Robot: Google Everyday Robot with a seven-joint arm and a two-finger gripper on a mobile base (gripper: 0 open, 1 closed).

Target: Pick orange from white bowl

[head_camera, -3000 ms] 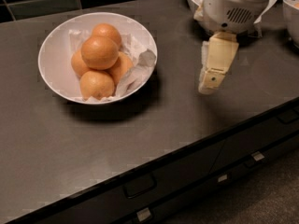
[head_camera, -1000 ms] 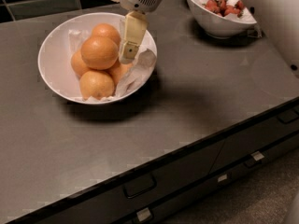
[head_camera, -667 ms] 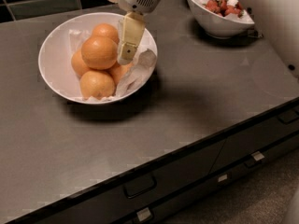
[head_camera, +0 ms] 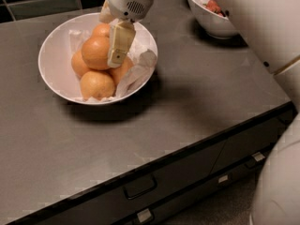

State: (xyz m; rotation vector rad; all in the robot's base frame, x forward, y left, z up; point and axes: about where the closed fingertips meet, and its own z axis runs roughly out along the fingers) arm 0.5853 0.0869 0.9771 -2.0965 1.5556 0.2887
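The white bowl (head_camera: 52, 77) stands at the back left of the dark counter, lined with crumpled white paper. It holds several oranges. The largest orange (head_camera: 95, 52) lies on top of the pile. My gripper (head_camera: 117, 49) reaches down into the bowl from above. It is right against the right side of the largest orange and covers part of the orange behind it. My white wrist housing (head_camera: 126, 1) hangs over the bowl's far rim.
A smaller white bowl (head_camera: 212, 24) with red berries stands at the back right. My white arm (head_camera: 262, 22) fills the right side of the view. The counter's front edge runs above dark drawers with handles (head_camera: 139, 187).
My gripper has come from the right side of the counter to the bowl. In the last second it moved slightly left, up against the largest orange.
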